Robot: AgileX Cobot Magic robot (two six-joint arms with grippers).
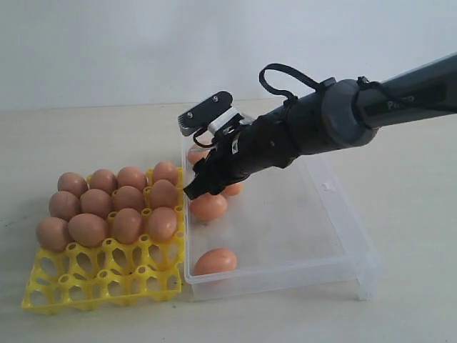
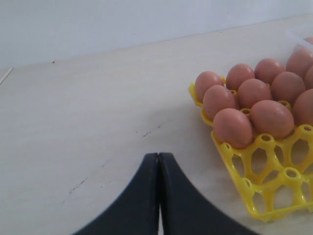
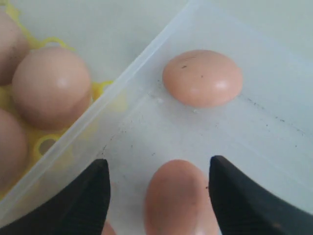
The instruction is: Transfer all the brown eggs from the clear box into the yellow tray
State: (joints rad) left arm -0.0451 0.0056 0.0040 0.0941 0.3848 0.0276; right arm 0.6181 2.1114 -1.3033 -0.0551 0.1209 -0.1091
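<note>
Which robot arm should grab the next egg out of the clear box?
Right. The right gripper hangs open inside the clear box, a brown egg between its jaws. The left gripper is shut, over the table beside the yellow tray.

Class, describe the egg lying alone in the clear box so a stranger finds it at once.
Find the clear box right of the yellow tray. In its near corner, beside the tray's empty cups, lies one brown egg alone; the other eggs in the box cluster farther back.

Pale tabletop (image 2: 73,137) spread below and ahead of the left gripper (image 2: 158,156); faint dark scuffs (image 2: 148,132) just beyond its tips. Plain white wall (image 2: 98,24) farther ahead.
</note>
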